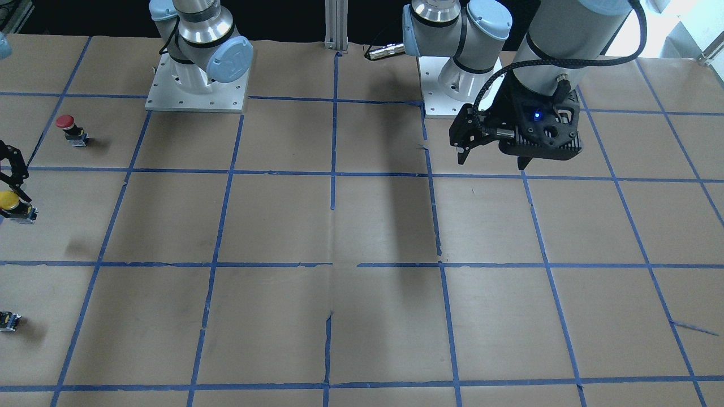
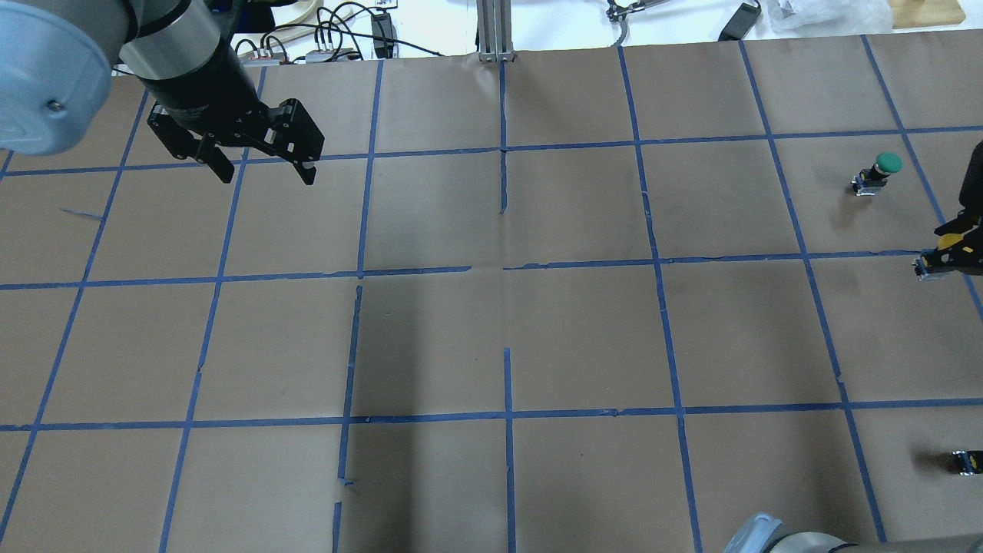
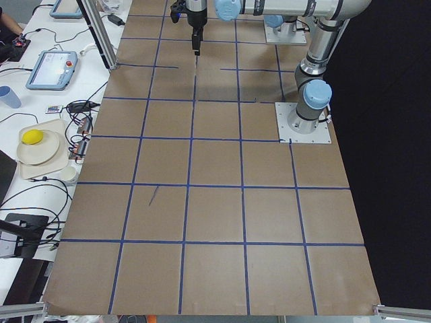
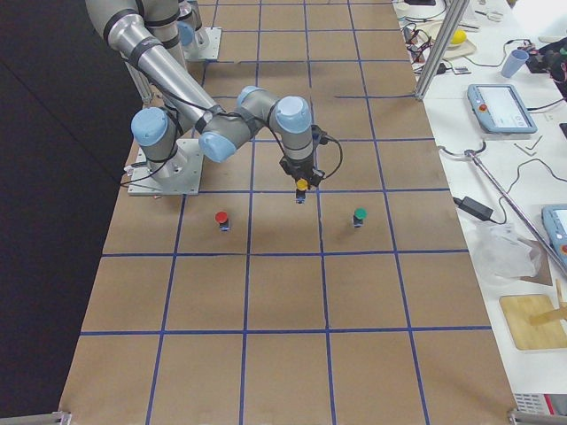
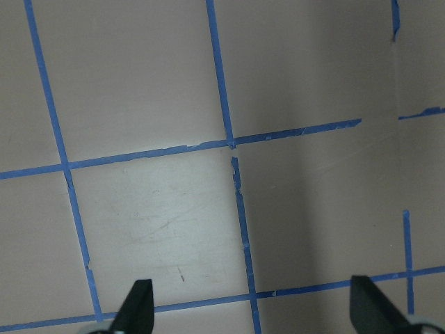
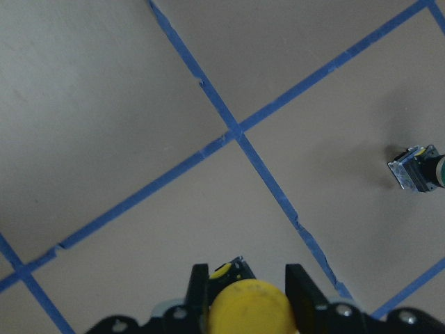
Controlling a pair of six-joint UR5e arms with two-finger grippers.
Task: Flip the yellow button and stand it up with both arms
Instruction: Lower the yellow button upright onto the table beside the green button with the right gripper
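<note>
The yellow button (image 6: 247,309) sits between the fingers of my right gripper (image 6: 243,275), yellow cap toward the camera. In the front-facing view the button (image 1: 10,204) is at the far left edge, with the gripper (image 1: 12,186) shut on its cap and the contact block pointing to the side. It also shows in the right exterior view (image 4: 301,186), well above the paper. My left gripper (image 1: 491,161) is open and empty. It hovers above the table near its own base, far from the button, and also shows in the overhead view (image 2: 265,170).
A red-capped button (image 1: 67,127) stands behind the yellow one. A green-capped button (image 2: 882,165) stands nearer the front. Brown paper with a blue tape grid (image 1: 334,169) covers the table.
</note>
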